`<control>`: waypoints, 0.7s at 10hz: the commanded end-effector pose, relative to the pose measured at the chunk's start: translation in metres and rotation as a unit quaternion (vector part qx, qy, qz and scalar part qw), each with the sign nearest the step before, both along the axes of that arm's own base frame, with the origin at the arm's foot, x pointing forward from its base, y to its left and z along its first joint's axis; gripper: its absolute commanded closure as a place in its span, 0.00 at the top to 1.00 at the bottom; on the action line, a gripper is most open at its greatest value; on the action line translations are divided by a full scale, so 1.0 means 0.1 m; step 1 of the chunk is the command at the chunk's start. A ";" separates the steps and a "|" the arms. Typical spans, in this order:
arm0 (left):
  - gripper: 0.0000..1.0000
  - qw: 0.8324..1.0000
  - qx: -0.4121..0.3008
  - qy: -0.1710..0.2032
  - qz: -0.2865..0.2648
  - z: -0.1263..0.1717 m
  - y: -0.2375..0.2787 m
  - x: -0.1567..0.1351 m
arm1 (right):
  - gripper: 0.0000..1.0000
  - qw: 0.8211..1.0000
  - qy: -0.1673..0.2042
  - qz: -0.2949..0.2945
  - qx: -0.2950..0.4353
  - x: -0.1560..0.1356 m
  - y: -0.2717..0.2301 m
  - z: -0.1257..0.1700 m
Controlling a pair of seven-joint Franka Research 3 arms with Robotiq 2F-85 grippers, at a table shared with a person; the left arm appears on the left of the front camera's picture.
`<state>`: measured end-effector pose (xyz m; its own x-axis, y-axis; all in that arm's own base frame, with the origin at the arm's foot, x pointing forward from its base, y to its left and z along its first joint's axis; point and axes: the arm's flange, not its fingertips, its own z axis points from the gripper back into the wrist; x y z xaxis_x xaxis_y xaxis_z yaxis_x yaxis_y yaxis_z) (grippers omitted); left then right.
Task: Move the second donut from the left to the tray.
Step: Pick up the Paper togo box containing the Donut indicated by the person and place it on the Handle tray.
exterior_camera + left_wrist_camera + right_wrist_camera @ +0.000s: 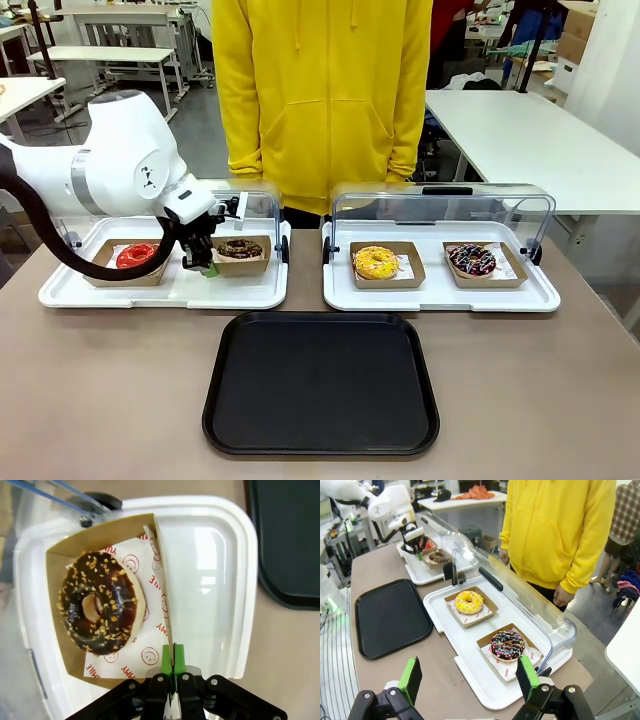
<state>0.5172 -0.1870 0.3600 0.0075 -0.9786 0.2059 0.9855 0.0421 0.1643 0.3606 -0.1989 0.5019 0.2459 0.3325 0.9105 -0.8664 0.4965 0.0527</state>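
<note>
Left claw (173,659) clamped on holder (162,587) wall; paper (155,630) print readable; right claw (470,679) open.

The chocolate-glazed ring donut (98,602) — dark, glossy, scattered with light nut-like specks — lies flat in a small square brown cardboard holder (57,570) lined with white paper printed in red. The holder sits upright in the left white display tray, toward its 2 o'clock corner in the front view. The black tray (321,383) — a large, flat rectangle with rounded corners and a raised rim — lies on the tabletop at about 5 o'clock from the donut, apart from it.
</note>
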 end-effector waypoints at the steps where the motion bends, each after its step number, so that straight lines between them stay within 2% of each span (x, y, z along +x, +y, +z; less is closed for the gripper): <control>1: 0.02 0.999 0.004 -0.039 0.007 0.20 0.07 -0.34 | 1.00 1.000 -0.010 0.001 0.008 0.02 0.00 0.02; 3: 0.02 0.998 0.006 -0.067 0.001 0.46 0.09 -0.61 | 1.00 1.000 -0.010 0.001 0.008 0.02 0.00 0.02; 6: 0.02 0.997 0.002 -0.070 0.012 0.68 0.02 -1.06 | 1.00 1.000 -0.010 0.001 0.008 0.02 0.00 0.02; 7: 0.02 0.998 -0.002 -0.060 0.017 0.72 -0.07 -1.25 | 1.00 1.000 -0.010 0.001 0.008 0.02 0.00 0.02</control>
<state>0.4115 -0.1920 0.4290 -0.0143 -0.9778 0.2092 0.9542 0.0492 0.2951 0.3608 -0.1987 0.5018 0.2462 0.3330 0.9102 -0.8667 0.4959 0.0530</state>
